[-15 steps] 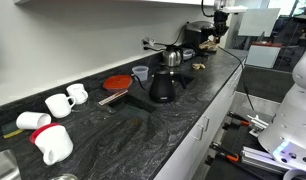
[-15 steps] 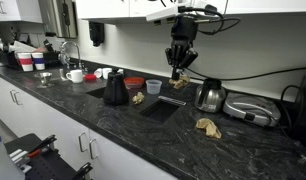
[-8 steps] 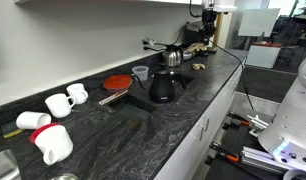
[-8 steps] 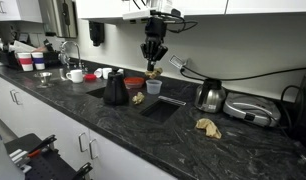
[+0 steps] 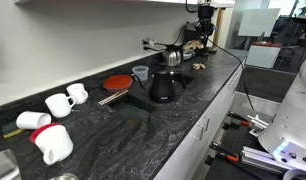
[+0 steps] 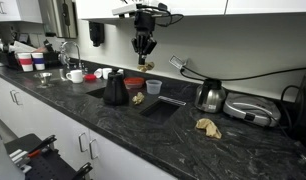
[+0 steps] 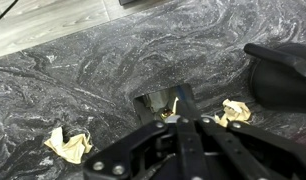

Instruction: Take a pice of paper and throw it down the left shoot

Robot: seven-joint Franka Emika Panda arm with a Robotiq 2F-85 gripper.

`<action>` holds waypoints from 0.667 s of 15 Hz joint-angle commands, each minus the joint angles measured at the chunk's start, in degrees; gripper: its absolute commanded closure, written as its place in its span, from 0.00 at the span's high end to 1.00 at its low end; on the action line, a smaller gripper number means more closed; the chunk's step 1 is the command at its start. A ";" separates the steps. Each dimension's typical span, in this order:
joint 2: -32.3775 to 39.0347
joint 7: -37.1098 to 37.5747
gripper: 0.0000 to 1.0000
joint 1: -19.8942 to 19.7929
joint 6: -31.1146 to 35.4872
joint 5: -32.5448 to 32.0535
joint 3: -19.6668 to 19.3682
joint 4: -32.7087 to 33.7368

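My gripper (image 6: 143,47) hangs high over the black stone counter (image 6: 223,150), near the upper cabinets; it also shows in an exterior view (image 5: 203,27). In the wrist view the gripper (image 7: 177,114) is shut on a small tan piece of paper (image 7: 174,105). Below it lies a rectangular opening (image 7: 153,102) in the counter, which shows as a dark square in an exterior view (image 6: 159,108). Another dark rectangle (image 6: 97,92) lies left of the black kettle (image 6: 115,88). Crumpled papers lie on the counter (image 7: 68,144) (image 7: 234,112).
A steel kettle (image 6: 211,96) and a toaster-like appliance (image 6: 251,113) stand at the right. A red plate (image 5: 117,82), a small cup (image 6: 154,87) and white mugs (image 5: 59,103) sit along the counter. More crumpled paper (image 6: 206,126) lies mid-counter.
The gripper, still holding the paper, has risen and moved leftward along the counter, from over the steel kettle side to above the black kettle and dark square.
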 commanded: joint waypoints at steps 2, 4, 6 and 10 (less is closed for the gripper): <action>0.05 -0.03 0.00 0.00 -0.15 0.01 -0.02 0.15; -1.05 -1.90 0.00 1.41 0.27 1.63 0.76 -0.15; -2.39 -4.05 0.00 3.63 0.39 4.31 2.06 -0.55; -3.68 -9.37 0.00 9.79 0.71 9.74 6.04 -1.33</action>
